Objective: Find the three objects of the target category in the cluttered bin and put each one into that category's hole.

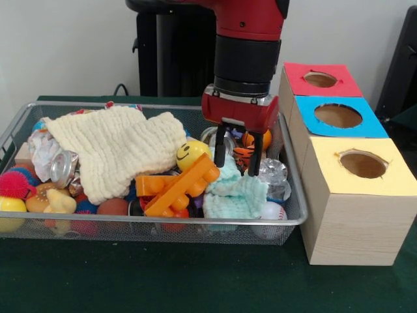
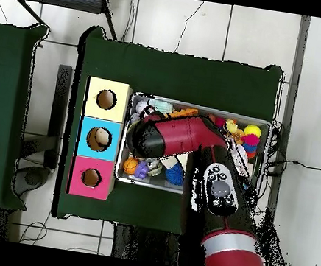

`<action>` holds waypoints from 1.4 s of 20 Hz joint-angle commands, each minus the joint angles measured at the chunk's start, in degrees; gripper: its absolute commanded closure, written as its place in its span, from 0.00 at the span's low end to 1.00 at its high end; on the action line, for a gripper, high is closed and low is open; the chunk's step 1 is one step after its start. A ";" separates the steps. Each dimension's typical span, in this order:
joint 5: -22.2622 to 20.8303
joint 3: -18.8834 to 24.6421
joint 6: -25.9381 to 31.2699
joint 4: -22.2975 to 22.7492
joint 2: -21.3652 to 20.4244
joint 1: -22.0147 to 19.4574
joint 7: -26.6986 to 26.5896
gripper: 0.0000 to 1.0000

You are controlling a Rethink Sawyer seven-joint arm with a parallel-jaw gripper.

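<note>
The wire mesh bin (image 1: 163,221) is packed with toys and cloths; it also shows in the overhead view (image 2: 197,106). My gripper (image 1: 238,154) hangs open over the bin's right end, its black fingers (image 1: 220,147) just above a mint cloth (image 1: 234,193) and in front of a tiger-striped toy (image 1: 244,155). Nothing is between the fingers. One crinkly see-through plastic piece (image 1: 273,171) lies right of the gripper, against the bin wall. Another such piece shows at the bin's left, by a silver can. The blue-topped hole (image 1: 337,115) is the middle one of the box; in the overhead view (image 2: 99,139) something pale shows inside it.
A cream cloth (image 1: 117,149) covers the bin's middle left. A yellow smiley ball (image 1: 190,154), an orange plastic toy (image 1: 176,187), a baseball (image 1: 270,212) and a silver can (image 1: 62,169) lie around. Red hole (image 1: 320,79) and yellow hole (image 1: 362,164) flank the blue one. In the overhead view my arm (image 2: 181,138) hides the gripper.
</note>
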 commanded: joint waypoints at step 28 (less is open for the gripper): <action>1.41 7.94 3.39 3.15 3.33 -1.54 -4.76 0.00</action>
